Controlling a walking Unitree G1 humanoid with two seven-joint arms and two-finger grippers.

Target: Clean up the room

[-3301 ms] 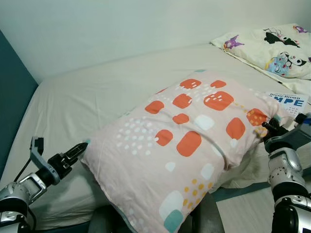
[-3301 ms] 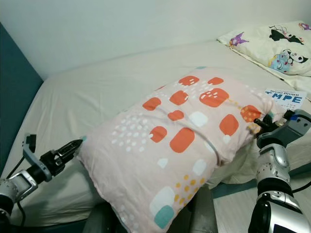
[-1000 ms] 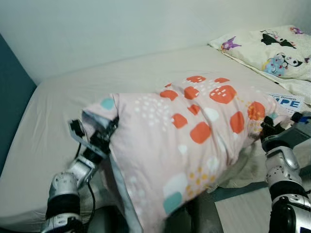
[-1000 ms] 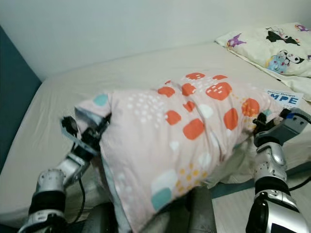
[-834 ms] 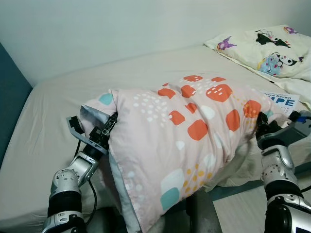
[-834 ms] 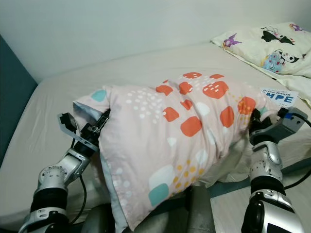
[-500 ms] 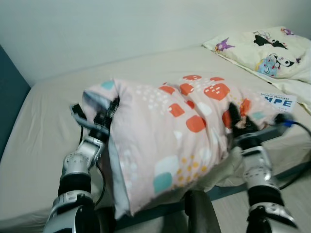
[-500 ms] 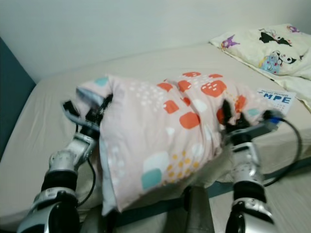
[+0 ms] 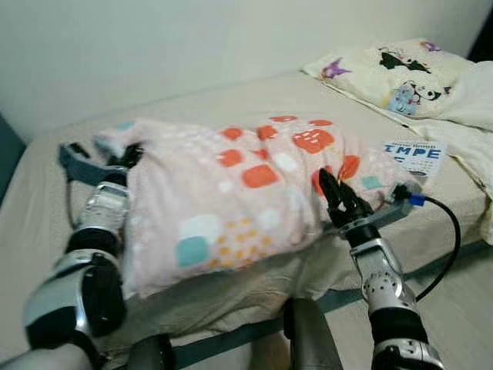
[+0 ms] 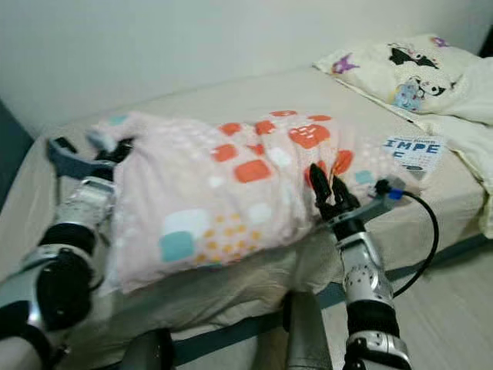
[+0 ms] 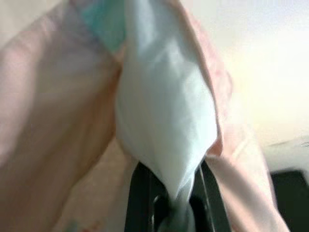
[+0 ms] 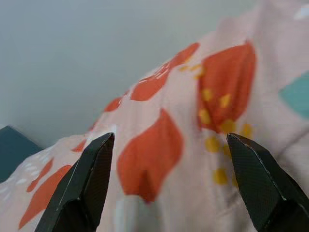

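Observation:
A pink pillow (image 9: 231, 185) with orange, white and teal patches lies across the near part of the bed (image 9: 192, 104). My left gripper (image 9: 129, 156) is at the pillow's left end. In the left wrist view it (image 11: 173, 193) is shut on a bunch of the pillow's pale fabric (image 11: 164, 121). My right gripper (image 9: 336, 199) is at the pillow's right end, open. In the right wrist view its fingers (image 12: 89, 181) stand wide apart with the pillow's orange patches (image 12: 159, 150) just ahead of them.
A cartoon-print pillow (image 9: 389, 68) lies at the bed's far right, with a cream blanket (image 9: 470, 123) beside it. A paper with blue letters (image 9: 416, 151) lies right of the pink pillow. A black cable (image 9: 451, 231) loops off my right wrist. Floor shows at the lower right.
The pillow has been lifted higher at its left end. My left arm reached forward with its corner. The right fingers now stand apart. The camera also shifted.

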